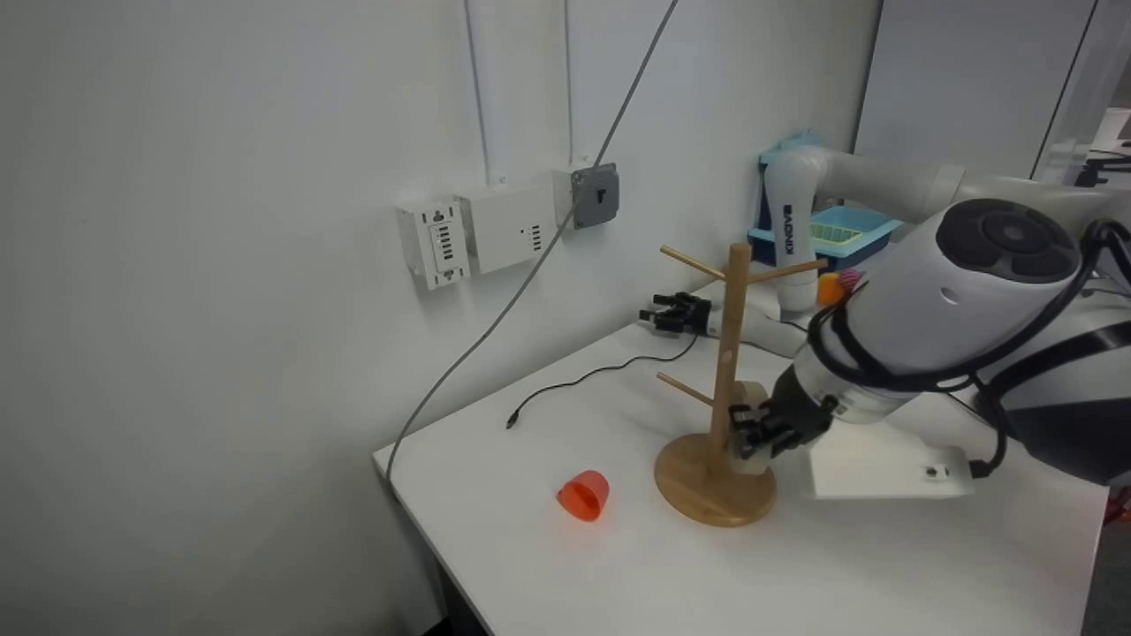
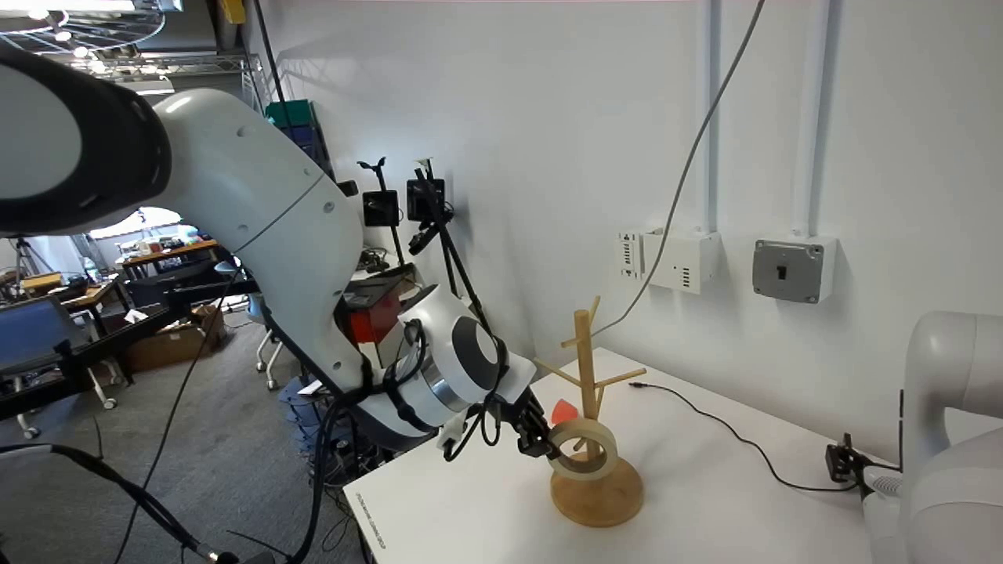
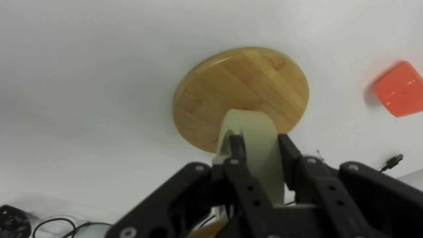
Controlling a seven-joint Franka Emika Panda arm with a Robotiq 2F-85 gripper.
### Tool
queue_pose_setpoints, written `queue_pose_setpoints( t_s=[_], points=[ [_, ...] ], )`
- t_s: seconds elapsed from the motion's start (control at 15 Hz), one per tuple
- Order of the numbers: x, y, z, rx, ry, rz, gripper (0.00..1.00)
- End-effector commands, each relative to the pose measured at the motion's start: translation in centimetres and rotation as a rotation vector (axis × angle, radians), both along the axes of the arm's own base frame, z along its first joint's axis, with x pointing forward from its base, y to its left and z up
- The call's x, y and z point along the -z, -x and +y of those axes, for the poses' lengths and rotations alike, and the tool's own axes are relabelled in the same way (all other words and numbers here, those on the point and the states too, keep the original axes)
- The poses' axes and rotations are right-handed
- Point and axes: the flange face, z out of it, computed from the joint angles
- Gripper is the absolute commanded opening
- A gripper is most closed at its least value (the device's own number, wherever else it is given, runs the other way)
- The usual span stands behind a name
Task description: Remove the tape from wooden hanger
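Note:
The wooden hanger [image 1: 729, 353] stands upright on the white table; it also shows in an exterior view [image 2: 586, 356]. Its round base [image 3: 244, 82] fills the middle of the wrist view. The tape [image 2: 586, 472] is a pale ring beside the lower pole, upright on edge and above the base. The pole and a peg show through its open centre; I cannot tell whether the peg passes through it. My gripper [image 3: 261, 140] has one finger on each side face of the tape [image 3: 262, 155], closed on its width. The gripper also shows in an exterior view [image 1: 751, 433], partly covering the tape.
An orange cup-like object [image 1: 585, 495] lies near the hanger base. A black cable [image 1: 610, 367] runs along the table near the wall. Another robot arm with a black gripper [image 1: 676, 314] rests at the back. Thin pegs [image 2: 627, 377] stick out from the pole above the tape.

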Motion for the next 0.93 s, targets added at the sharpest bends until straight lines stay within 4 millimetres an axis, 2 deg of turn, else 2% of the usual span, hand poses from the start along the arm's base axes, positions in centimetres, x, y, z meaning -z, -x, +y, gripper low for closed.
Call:
queue_pose_setpoints(
  t_s=[0.0,0.6,0.67,0.87],
  points=[
    [0.0,0.0,-0.03,0.0,-0.001,0.0,0.3],
    [0.0,0.0,-0.05,0.0,-0.002,0.001,0.3],
    [0.0,0.0,-0.05,0.0,-0.002,0.001,0.08],
    [-0.5,0.0,0.24,0.001,-0.005,-0.015,0.08]
  ],
)
